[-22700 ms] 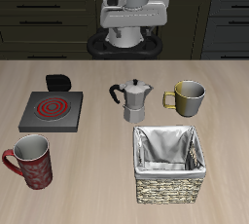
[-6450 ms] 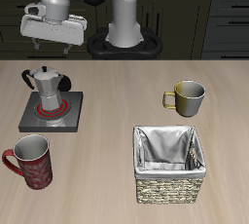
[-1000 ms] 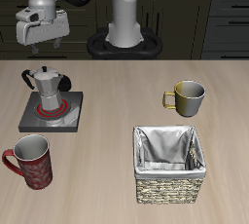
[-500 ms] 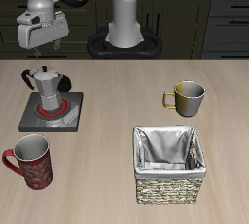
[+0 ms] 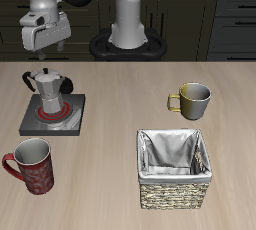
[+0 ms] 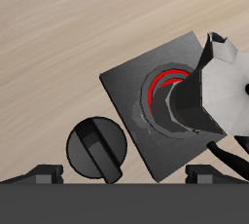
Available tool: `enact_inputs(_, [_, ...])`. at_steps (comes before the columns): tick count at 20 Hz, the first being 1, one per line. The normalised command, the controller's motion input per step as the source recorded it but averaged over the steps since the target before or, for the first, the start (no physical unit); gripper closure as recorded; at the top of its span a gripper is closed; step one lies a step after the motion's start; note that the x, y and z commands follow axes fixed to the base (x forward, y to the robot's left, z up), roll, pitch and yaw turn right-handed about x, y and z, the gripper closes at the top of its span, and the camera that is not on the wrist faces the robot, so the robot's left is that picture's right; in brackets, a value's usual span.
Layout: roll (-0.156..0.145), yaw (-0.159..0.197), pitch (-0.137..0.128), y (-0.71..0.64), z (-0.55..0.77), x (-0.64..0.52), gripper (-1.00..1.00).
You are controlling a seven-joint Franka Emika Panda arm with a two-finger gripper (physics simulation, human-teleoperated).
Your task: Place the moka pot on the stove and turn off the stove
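Note:
The silver moka pot (image 5: pixel 47 89) stands upright on the dark grey stove (image 5: pixel 60 124), over the burner, whose coil glows red (image 6: pixel 161 76). In the wrist view the moka pot (image 6: pixel 212 95) covers most of the coil, and the stove's round black knob (image 6: pixel 97 148) lies beside the plate (image 6: pixel 131 84). My gripper (image 5: pixel 46 48) hangs open and empty in the air above and behind the pot, touching nothing. Its fingertips (image 6: pixel 41 175) show at the bottom edge of the wrist view. In the exterior view the pot hides part of the knob.
An olive-metal mug (image 5: pixel 191 99) stands farther along the table. A woven basket (image 5: pixel 177 166) with a grey lining sits near the front edge. A red mug (image 5: pixel 30 166) stands in front of the stove.
My gripper has sunk slightly toward the stove's back over the last second. The moka pot has stayed on the burner since several seconds ago; long before that it stood on the bare table.

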Motion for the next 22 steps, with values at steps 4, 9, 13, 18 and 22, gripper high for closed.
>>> enact_inputs(4, [0.008,-0.019,-0.005,0.02,-0.1,-0.07,-1.0])
enact_inputs(9, [0.009,0.043,-0.026,0.15,-0.21,-0.07,-1.0])
enact_inputs(13, [-0.011,0.001,0.004,-0.03,-0.15,0.01,-1.0])
enact_inputs(18, [0.01,-0.041,0.048,0.01,-0.39,-0.12,-1.0])
enact_inputs(22, [0.009,-0.003,0.014,0.03,-0.17,-0.08,-1.0])
